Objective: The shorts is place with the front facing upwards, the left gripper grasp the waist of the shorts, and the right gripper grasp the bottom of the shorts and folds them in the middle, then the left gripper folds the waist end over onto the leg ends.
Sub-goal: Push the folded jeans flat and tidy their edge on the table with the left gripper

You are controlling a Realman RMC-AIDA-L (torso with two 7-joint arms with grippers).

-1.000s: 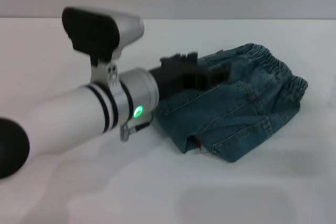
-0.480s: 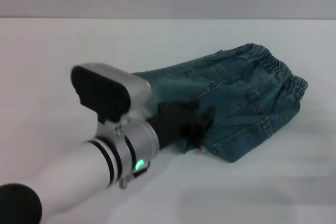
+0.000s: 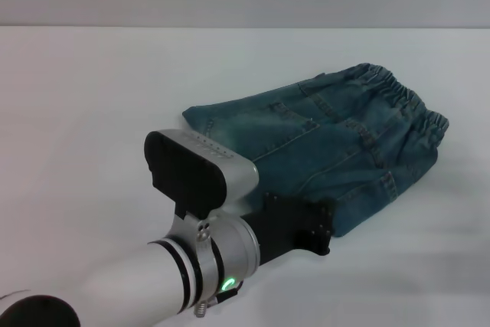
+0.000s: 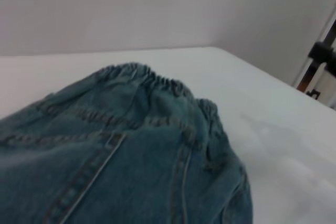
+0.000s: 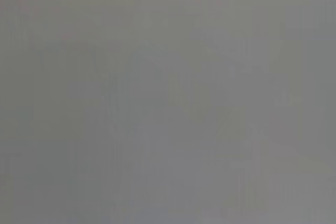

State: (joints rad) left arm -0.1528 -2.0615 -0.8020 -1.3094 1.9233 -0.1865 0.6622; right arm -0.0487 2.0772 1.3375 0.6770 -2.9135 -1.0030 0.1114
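White table (image 3: 92, 97) under a grey wall carries the shorts (image 3: 337, 151), folded toward its right edge, soft heavy denim best pinched at the waist (image 3: 398, 93); left gripper (image 3: 310, 231) at their near edge, opening unclear, right gripper unseen.

The folded blue-green denim shorts (image 3: 337, 151) lie right of centre on the white table (image 3: 92, 97), with bare surface open all around them. The black two-fingered left gripper (image 3: 310, 227), on its silver-white arm, blocks the near edge of the shorts.
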